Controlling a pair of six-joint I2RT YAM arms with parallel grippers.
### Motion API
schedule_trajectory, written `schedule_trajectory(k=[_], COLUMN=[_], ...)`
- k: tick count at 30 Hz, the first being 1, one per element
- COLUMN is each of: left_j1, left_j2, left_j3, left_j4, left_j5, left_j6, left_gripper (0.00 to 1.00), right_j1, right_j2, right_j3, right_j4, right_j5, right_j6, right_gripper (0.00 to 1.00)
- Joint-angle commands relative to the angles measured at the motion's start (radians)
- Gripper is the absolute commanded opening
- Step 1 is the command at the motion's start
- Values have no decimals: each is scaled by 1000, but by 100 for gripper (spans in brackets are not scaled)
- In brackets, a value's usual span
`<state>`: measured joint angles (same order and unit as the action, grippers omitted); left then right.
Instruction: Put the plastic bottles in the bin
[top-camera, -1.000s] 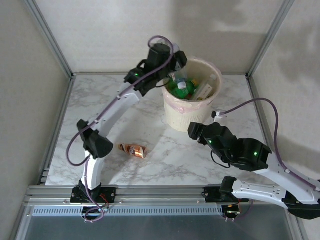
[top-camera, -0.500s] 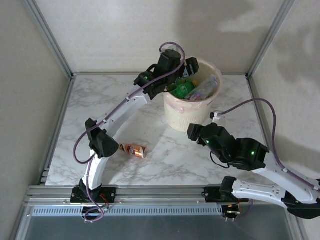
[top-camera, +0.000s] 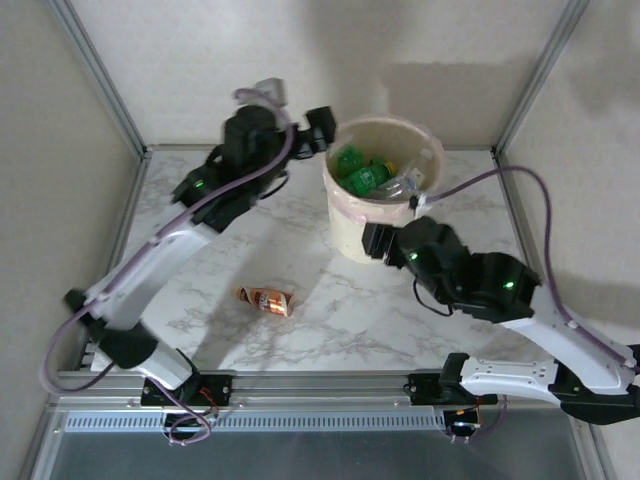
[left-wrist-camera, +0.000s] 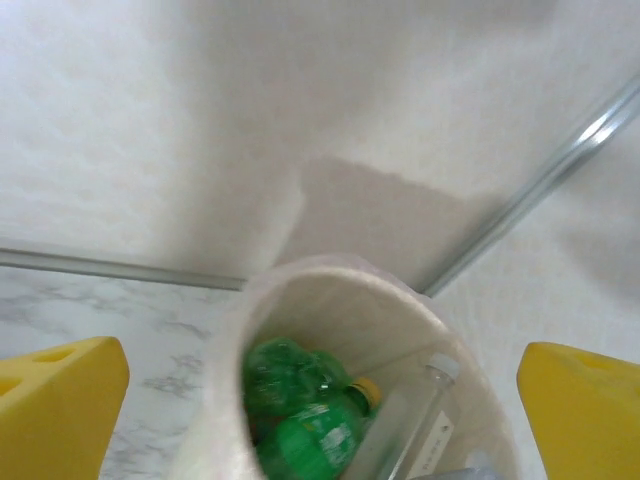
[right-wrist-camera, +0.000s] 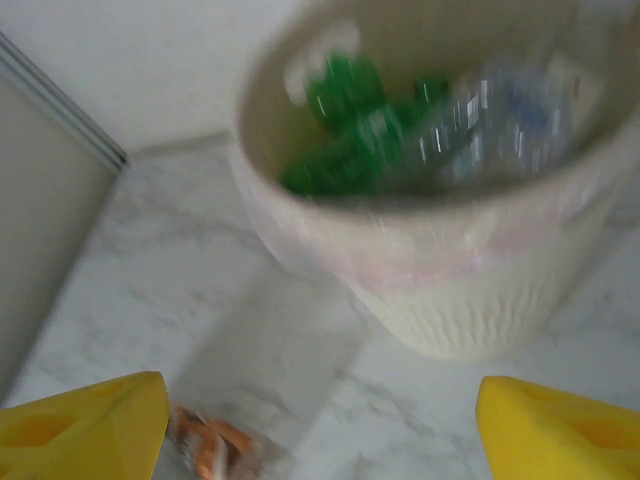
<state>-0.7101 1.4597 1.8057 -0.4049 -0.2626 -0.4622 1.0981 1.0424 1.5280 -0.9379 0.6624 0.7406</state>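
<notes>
left gripper (top-camera: 321, 131): jaws wide, empty, bin (top-camera: 348, 236) ahead between them | right gripper (top-camera: 372, 243): jaws apart, empty (blurred view), bin ahead, copper-labelled bottle (top-camera: 266, 299) near one finger (right-wrist-camera: 85, 425)

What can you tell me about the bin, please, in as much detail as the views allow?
The bin is a round, tapered, pale cream wastebasket, plastic-looking, with ribbed walls and a thin pinkish bag folded over its rim. It stands upright on the marbled table, toward the back. Green bottles and clear bottles lie piled inside.
</notes>
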Motion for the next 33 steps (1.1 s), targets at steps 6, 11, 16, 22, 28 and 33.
schedule_trajectory(k=[6, 11, 16, 22, 28, 33], left_j1=[219, 277, 371, 458, 465, 466], left_j2=[-276, -359, -405, -420, -422, -436], left_j3=[-423, -638, -780, -863, -874, -927], left_j4=[72, 55, 33, 57, 72, 77], left_j5=[87, 137, 166, 285, 299, 327], left_j6=[-63, -92, -129, -145, -138, -155], left_gripper=[99, 95, 91, 86, 85, 84], right_j1=[-27, -27, 1, -72, -301, -470], right_j2=[195, 261, 322, 236, 260, 303], right_j3=[333, 216, 66, 59, 128, 118], right_j4=[-58, 75, 174, 140, 85, 151], right_j5=[30, -158, -217, -78, -101, -201], right_j6=[-173, -216, -151, -84, -131, -194], right_gripper=[83, 84, 80, 60, 59, 57])
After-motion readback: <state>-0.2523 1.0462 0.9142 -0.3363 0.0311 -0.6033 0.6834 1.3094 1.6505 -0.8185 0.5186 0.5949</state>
